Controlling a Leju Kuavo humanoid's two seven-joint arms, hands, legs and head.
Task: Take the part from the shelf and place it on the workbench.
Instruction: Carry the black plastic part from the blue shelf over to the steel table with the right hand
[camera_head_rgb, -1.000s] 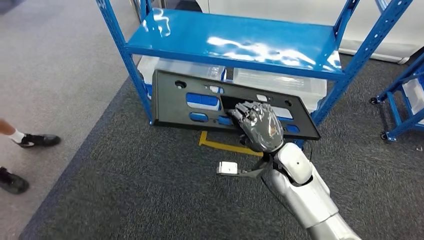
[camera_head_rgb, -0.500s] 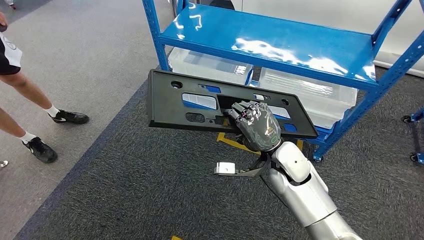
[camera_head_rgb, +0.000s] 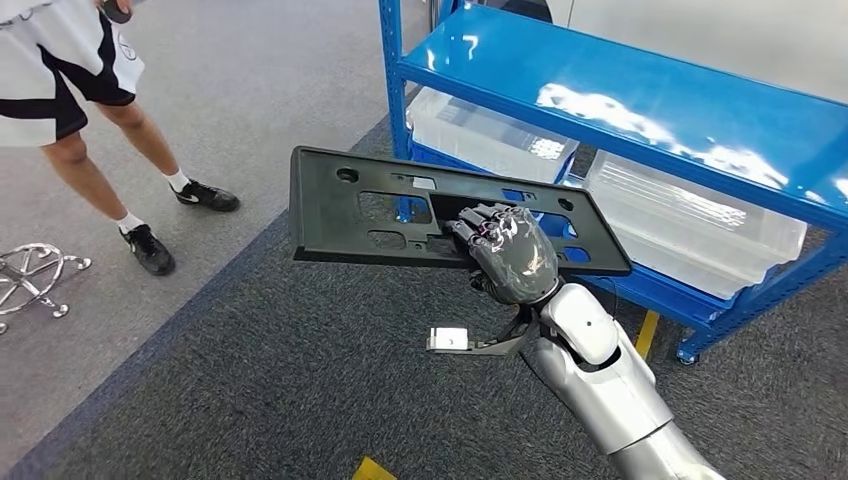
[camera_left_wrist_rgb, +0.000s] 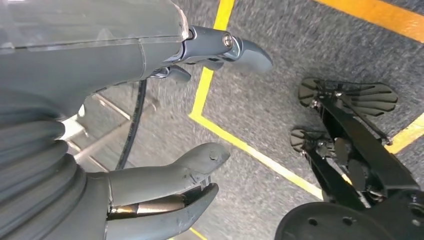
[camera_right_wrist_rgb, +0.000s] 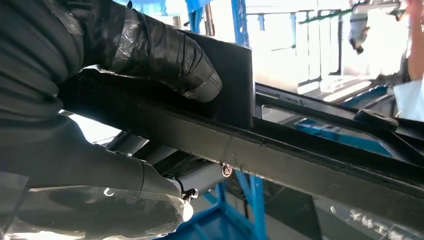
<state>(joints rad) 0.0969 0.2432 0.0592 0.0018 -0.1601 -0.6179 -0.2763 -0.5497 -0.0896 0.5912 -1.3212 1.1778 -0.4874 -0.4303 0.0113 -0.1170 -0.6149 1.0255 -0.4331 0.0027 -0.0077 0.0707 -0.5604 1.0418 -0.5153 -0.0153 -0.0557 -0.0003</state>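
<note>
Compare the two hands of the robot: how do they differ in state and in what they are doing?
The right hand grips the black part and holds it in the air beside the blue shelf; the left hand holds nothing. The right hand's fingers are closed on the part, while the left hand's are apart, above the grey floor with yellow lines. Both have grey ribbed covers.

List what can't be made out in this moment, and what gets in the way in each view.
- Workbench: not to be seen, so the remaining distance is unknown.
- Right hand fingers under the black part: covered by the hand's back in the head view and by the part's edge in the right wrist view.
- Blue shelf: cut off at the head view's top and right edges.
- Person: cut off at the top edge.
- Floor by the left hand: blurred.
</note>
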